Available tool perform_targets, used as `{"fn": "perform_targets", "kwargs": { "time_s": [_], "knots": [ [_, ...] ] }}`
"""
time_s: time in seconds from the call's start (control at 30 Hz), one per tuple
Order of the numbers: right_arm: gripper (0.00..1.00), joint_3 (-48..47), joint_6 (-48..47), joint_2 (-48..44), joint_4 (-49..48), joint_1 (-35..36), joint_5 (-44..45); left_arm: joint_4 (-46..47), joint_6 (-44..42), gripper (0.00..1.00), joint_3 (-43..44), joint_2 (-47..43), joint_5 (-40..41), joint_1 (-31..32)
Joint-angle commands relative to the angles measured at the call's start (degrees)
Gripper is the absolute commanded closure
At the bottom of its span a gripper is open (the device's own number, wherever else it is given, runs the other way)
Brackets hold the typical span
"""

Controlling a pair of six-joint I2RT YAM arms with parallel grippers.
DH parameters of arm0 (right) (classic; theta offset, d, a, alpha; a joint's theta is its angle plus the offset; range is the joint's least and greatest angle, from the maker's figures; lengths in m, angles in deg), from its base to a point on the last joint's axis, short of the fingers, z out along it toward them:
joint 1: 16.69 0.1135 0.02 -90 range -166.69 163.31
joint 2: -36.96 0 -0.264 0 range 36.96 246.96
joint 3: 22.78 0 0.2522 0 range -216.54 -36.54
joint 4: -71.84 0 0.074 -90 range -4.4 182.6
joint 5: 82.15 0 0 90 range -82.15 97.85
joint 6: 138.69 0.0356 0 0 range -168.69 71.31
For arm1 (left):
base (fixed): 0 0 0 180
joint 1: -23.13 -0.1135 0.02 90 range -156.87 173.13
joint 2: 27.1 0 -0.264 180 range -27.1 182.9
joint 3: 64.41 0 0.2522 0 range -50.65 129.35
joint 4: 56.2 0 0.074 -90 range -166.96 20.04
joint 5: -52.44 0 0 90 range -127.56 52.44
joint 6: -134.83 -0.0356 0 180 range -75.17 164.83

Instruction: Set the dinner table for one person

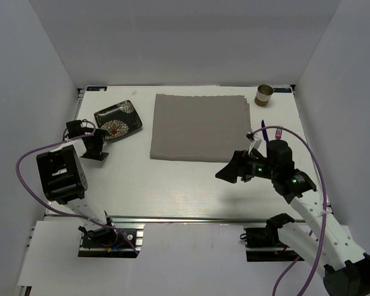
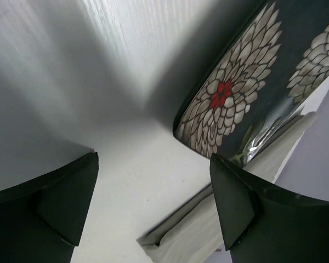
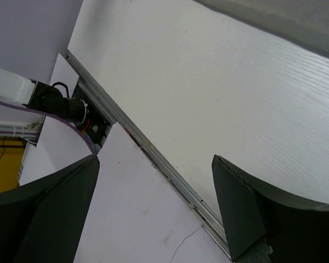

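Table, placemat centre, plate at 10 o'clock, cup at 1 o'clock, left gripper, right gripper, both released

Plate stands just beyond the left gripper.

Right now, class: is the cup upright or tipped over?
Upright: the cup stands on its base on the table, round mouth facing up.
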Motion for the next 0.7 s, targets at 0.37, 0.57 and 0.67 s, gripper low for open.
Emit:
{"fn": "perform_targets", "kwargs": {
  "time_s": [0.37,0.57,0.67],
  "knots": [
    [0.11,2.2,3.8,-3.3,-2.0,0.2,-5.1,13.8,0.8,0.5,-1.1,3.0,-1.4,0.3],
    [0.11,0.4,3.2,-2.4,-1.0,0.2,-4.8,14.0,1.0,0.52,-1.1,5.0,-2.2,0.3],
    [0.11,-0.1,3.0,-2.1,-0.9,0.2,-4.7,14.0,1.1,0.56,-1.5,5.2,-1.5,0.3]
  ]
}}
